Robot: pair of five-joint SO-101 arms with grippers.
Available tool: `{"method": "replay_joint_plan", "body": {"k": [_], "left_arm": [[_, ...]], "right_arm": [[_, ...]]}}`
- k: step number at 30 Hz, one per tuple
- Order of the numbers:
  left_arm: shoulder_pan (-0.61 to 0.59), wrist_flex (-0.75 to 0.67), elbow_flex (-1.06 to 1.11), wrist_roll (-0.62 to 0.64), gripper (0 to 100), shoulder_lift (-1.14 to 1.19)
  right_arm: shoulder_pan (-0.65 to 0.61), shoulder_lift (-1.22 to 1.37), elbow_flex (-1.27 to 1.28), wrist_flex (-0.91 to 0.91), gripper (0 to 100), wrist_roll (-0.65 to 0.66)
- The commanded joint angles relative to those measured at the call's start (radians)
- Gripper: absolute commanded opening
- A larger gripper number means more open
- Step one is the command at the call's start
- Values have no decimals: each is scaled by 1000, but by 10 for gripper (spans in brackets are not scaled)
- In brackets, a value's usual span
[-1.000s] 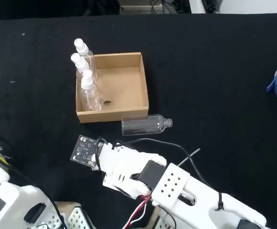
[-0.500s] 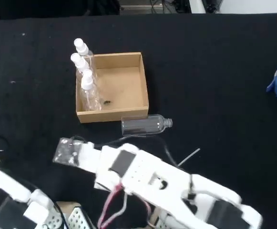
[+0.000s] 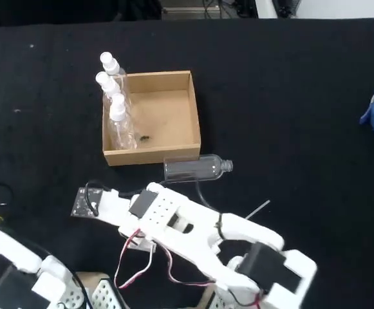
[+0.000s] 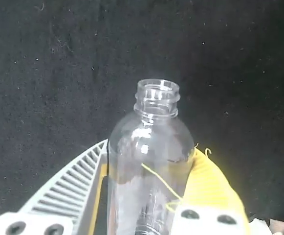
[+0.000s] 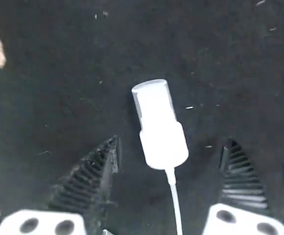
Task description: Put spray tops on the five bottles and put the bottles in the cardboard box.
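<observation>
With the right tool spread wide either side of the spray top, flat on bare black counter clear of both fingers, left tool clamped on an uncapped bottle, cardboard box beyond open counter.

Black table and its load
A cardboard box stands there; a capless bottle lies on its side just beside it; a spray top lies flat.
</observation>
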Motion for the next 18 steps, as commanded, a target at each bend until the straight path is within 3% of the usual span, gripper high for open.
{"method": "replay_joint_plan", "body": {"k": [1, 6, 10, 18], "left_arm": [[-7, 5, -38, 6, 30, -48], [-4, 5, -36, 6, 30, -57], [-2, 6, -42, 8, 30, -58], [21, 11, -44, 25, 30, -60]], "right_arm": [[26, 19, -62, -66, 296, 15], [31, 67, -44, -126, 250, 94], [32, 79, -44, -132, 11, 126], [115, -38, -42, -126, 9, 95]]}}
